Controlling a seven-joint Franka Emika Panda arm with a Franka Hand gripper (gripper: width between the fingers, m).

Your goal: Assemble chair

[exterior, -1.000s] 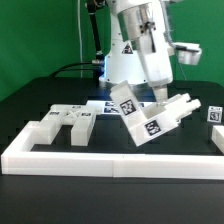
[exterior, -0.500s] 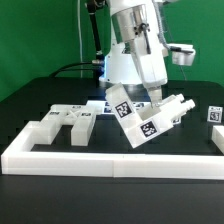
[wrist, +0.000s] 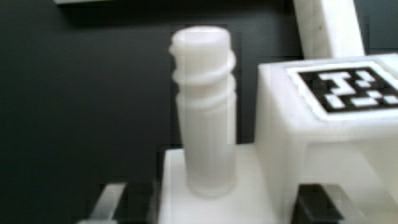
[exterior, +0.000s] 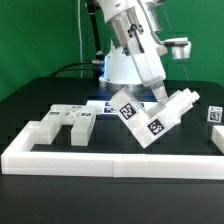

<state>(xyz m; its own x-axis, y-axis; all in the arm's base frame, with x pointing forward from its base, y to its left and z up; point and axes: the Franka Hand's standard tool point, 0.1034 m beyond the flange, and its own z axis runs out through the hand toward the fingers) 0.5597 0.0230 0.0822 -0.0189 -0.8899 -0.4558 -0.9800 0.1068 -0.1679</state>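
My gripper (exterior: 160, 92) is shut on a white chair part (exterior: 150, 118), a blocky assembly with black-and-white tags, held tilted above the table. In the wrist view the part (wrist: 329, 130) fills the space between my fingers (wrist: 111, 200), and a white threaded peg (wrist: 205, 95) stands out from it. Another white chair part with slots (exterior: 62, 125) lies on the table at the exterior view's left. A small tagged white piece (exterior: 214, 114) stands at the exterior view's right.
A long low white border rail (exterior: 110, 160) runs along the front and up the right side (exterior: 218, 140). The marker board (exterior: 100, 106) lies flat behind the held part. The table is black, with a green backdrop behind.
The held part has turned almost in place; the arm leans more. The slotted part has not moved.
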